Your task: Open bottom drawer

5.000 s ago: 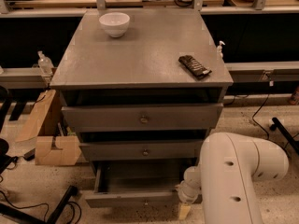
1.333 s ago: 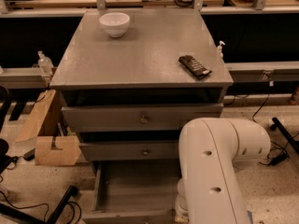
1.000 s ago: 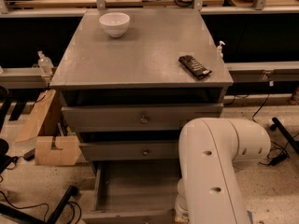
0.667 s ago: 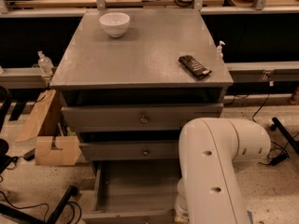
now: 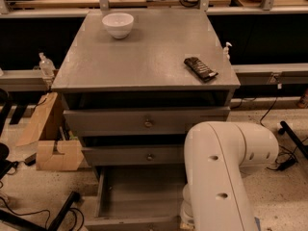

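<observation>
- While the gripper [image 5: 186,220] sits at the bottom edge of the frame, a little right of centre, close to the front of the bottom drawer [image 5: 139,190], the white arm [image 5: 226,177] covers most of it. Whether it is open or closed on anything, I cannot tell.
- The bottom drawer is in the lower centre, already pulled well out, and its grey tray shows under the middle drawer [image 5: 144,155].
- To finish well, I judge the pull should go straight outward and level, slowing near the end so the tray does not leave its rails.
- The drawer front is mostly cut off by the bottom edge and its knob only just shows. Its right side is behind the arm.
- On the cabinet top, a white bowl [image 5: 118,24] at upper left and a dark flat thing [image 5: 200,69] at right lie well apart. What the dark thing is, I cannot make out.
</observation>
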`<state>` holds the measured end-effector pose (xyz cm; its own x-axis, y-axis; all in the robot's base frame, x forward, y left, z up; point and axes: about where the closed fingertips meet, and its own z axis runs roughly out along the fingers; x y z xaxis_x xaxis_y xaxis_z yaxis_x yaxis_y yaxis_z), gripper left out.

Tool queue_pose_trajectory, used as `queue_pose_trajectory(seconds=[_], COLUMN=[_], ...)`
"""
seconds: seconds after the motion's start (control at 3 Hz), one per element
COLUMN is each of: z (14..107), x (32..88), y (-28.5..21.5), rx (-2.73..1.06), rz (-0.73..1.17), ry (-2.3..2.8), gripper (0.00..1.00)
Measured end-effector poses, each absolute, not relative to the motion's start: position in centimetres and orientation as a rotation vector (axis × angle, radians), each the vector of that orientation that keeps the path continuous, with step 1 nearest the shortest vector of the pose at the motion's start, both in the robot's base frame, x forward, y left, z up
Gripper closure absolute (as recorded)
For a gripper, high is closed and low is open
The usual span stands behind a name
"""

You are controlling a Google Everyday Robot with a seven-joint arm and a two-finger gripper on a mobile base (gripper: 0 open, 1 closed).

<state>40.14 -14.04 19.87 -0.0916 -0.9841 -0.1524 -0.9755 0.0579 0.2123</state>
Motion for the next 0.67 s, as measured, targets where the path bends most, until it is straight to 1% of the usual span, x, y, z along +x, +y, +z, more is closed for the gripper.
queue_pose_trajectory(seconds=[0.67], z=[19.78], x=[39.99], y=[-14.02], rx=[2.093], rz=[-0.41], ry=[-2.259], gripper=[0.16])
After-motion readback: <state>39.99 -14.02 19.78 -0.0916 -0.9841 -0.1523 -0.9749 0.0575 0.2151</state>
